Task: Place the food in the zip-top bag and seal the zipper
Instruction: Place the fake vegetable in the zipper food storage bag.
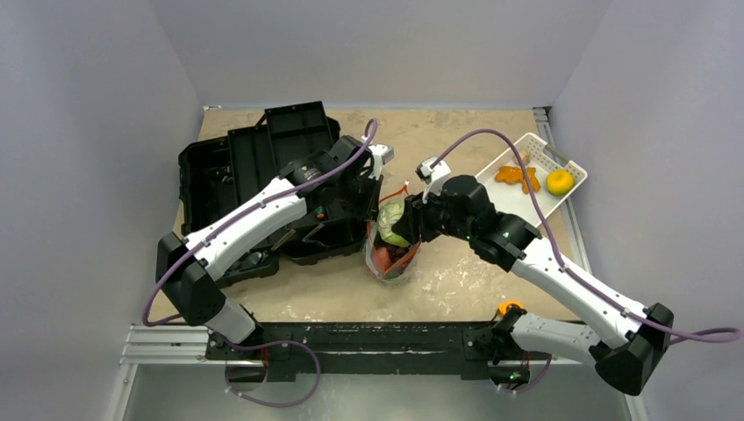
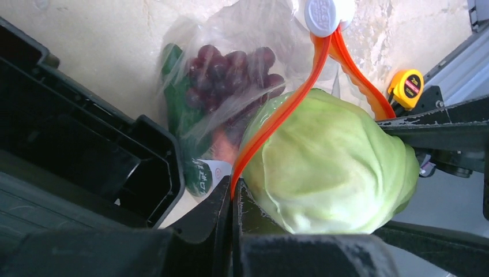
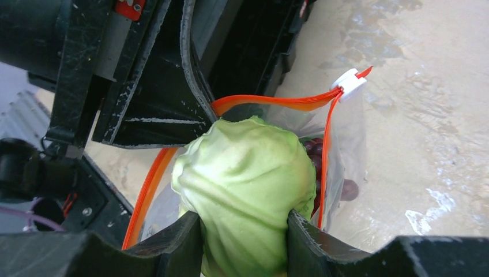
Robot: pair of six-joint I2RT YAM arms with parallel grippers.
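Note:
The clear zip-top bag (image 1: 392, 256) stands at the table's middle. My left gripper (image 2: 233, 199) is shut on its orange-red zipper strip (image 2: 277, 118) and holds the mouth open. My right gripper (image 3: 244, 231) is shut on the pale green cabbage (image 3: 245, 184), which sits in the bag's mouth; the cabbage also shows in the left wrist view (image 2: 331, 164) and the top view (image 1: 390, 221). Purple grapes (image 2: 230, 72), a green cucumber (image 2: 179, 109) and a pink-red fruit (image 1: 386, 260) lie inside the bag. A white slider (image 3: 348, 82) sits at the strip's end.
An open black toolbox (image 1: 254, 167) lies left of the bag, close to my left arm. A white slotted basket (image 1: 526, 175) at the back right holds a yellow lemon (image 1: 559, 181) and orange pieces (image 1: 518, 175). A yellow tape measure (image 2: 406, 86) lies by the near rail.

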